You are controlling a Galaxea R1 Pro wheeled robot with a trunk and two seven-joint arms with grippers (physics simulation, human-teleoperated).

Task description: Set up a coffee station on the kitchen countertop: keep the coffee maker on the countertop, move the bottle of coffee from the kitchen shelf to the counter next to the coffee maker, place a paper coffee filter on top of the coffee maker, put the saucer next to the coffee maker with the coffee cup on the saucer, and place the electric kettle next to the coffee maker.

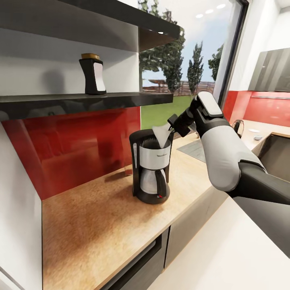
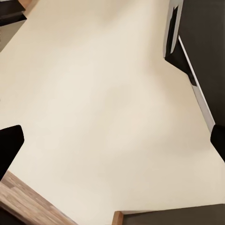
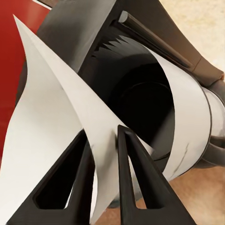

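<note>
Your right gripper [image 3: 104, 154] pinches the paper coffee filter [image 1: 162, 134] between both fingers, directly above the open top of the coffee maker [image 1: 151, 169] on the kitchen countertop [image 1: 92, 225]. The cone's long axis runs steeply downward from the gripper into the basket, so lowering and releasing looks next. Your left gripper is open and empty.

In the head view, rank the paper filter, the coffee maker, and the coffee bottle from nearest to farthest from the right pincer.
1. paper coffee filter, pinched in the right pincer over the machine's top.
2. coffee maker, directly below on the kitchen countertop.
3. bottle of coffee, up on the kitchen shelf, far left.
</note>
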